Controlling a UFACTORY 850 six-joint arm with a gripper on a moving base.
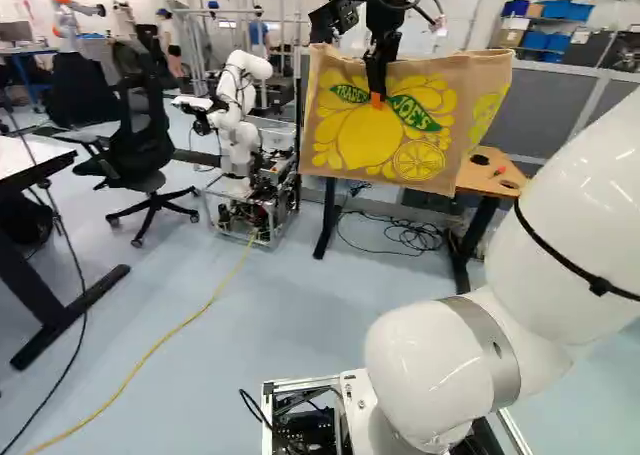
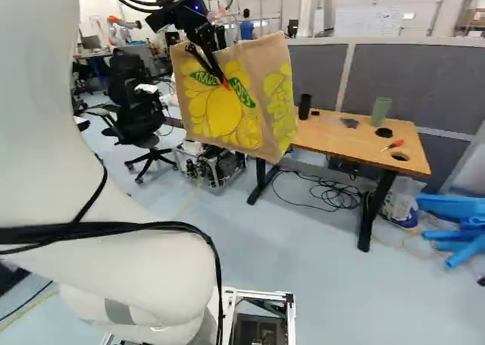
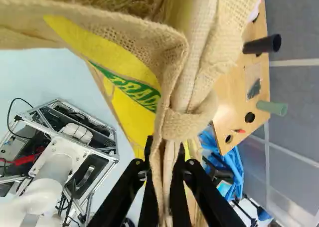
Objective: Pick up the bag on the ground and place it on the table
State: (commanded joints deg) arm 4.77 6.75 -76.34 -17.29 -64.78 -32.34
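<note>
My gripper (image 1: 378, 87) holds up the tan burlap bag (image 1: 395, 160) with yellow lemons and green lettering. The bag hangs in the air, and in the right base view it covers the left end of the wooden table (image 2: 345, 136). Seen from the wrist, the gripper (image 3: 167, 167) has its two black fingers pressed on the bag's cloth (image 3: 187, 122) from both sides. Part of the bag's mouth and inside shows ahead of the fingers.
On the table are a black cylinder (image 2: 305, 106), a green cup (image 2: 381, 111) and an orange-handled tool (image 2: 392, 145). Cables (image 2: 326, 193) lie beneath it. Blue objects (image 2: 458, 224) stand to its right. Another robot (image 1: 238, 125) and a black chair (image 1: 145, 145) are farther left.
</note>
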